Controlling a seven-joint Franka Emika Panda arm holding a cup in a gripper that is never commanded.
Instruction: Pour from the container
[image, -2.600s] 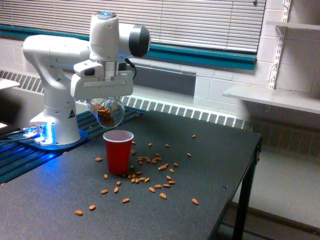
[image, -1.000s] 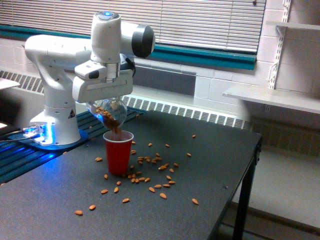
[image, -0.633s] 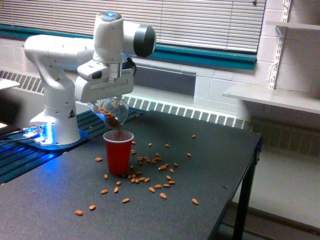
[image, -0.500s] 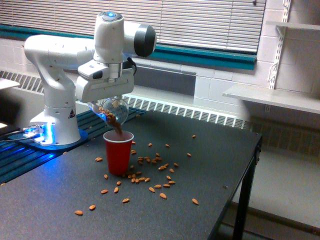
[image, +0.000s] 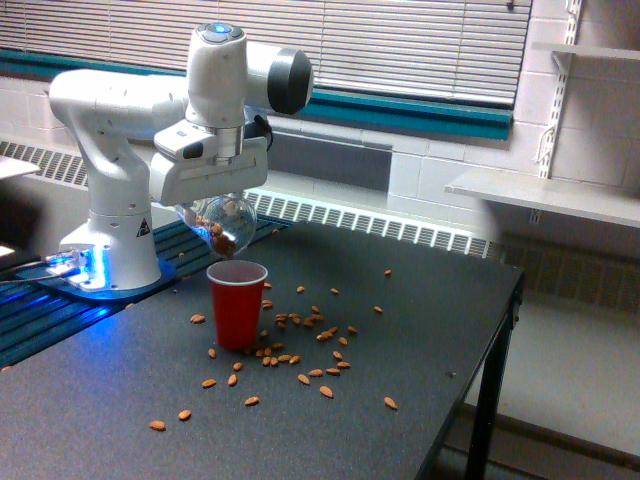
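One white arm, its end effector (image: 215, 205) closed on the container (image: 221, 222), one clear rounded jar with a few almonds inside, tilted just above one red cup (image: 237, 302). Loose almonds (image: 300, 345) scattered around the cup, roughly thirty or more; exact count unclear. Dark speckled tabletop (image: 420, 320). Behind: blinds, a radiator grille, white block wall, wall shelves at the exterior view's right.
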